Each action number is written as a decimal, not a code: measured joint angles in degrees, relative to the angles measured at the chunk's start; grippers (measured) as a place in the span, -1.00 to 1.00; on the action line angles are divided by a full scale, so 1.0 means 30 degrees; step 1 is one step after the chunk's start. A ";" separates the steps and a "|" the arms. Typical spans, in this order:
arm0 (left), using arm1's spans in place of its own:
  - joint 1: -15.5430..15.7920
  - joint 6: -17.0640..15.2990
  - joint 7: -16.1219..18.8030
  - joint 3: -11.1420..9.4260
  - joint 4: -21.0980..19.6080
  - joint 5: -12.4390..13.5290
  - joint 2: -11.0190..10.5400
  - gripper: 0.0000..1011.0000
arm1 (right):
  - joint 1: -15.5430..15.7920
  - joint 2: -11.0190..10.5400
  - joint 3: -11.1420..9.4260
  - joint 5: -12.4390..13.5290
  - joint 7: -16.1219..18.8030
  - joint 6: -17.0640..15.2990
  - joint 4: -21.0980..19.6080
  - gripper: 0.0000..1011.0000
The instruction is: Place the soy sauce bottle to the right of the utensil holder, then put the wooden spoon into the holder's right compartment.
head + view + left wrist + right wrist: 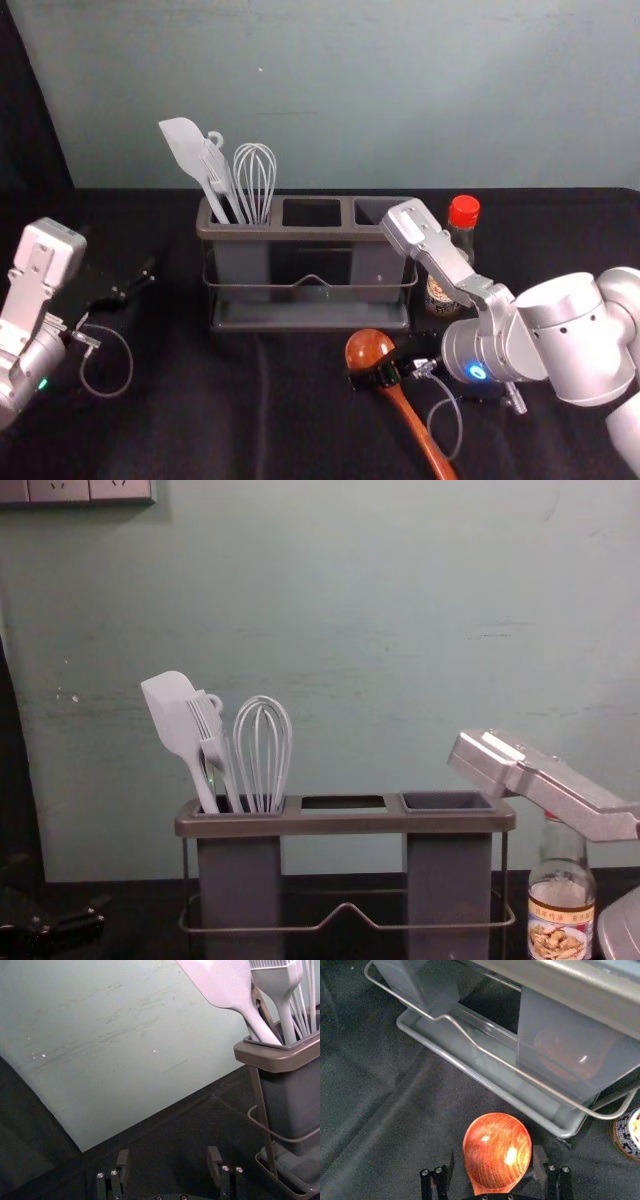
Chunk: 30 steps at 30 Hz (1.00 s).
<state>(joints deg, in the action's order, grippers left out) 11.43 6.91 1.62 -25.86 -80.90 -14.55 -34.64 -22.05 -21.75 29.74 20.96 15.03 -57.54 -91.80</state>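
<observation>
My right gripper (376,370) is low over the wooden spoon (410,412) in front of the utensil holder (308,232). In the right wrist view, my right gripper (495,1164) stands open, its fingers on either side of the spoon's bowl (496,1152). The handle runs toward the near edge in the head view. The soy sauce bottle (463,225) stands upright just right of the holder, partly behind my right arm; its label faces forward in the chest view (559,920). My left gripper (134,284), left of the holder, is open and empty in its wrist view (169,1160).
The holder's left compartment carries a spatula (186,150), a brush (212,735) and a whisk (255,180). Its right compartment (447,801) shows an open top. A wall stands behind the dark-covered table (200,400).
</observation>
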 joint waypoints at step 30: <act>0.0000 0.0000 0.0000 -0.0001 0.0001 -0.0002 0.0000 1.00 | -0.0629 0.0323 0.0411 -0.1712 0.1045 0.0199 0.0694 0.98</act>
<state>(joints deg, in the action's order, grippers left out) 11.43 6.91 1.62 -25.86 -80.90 -14.55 -34.64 -23.94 -20.78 30.98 15.83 18.16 -56.94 -89.72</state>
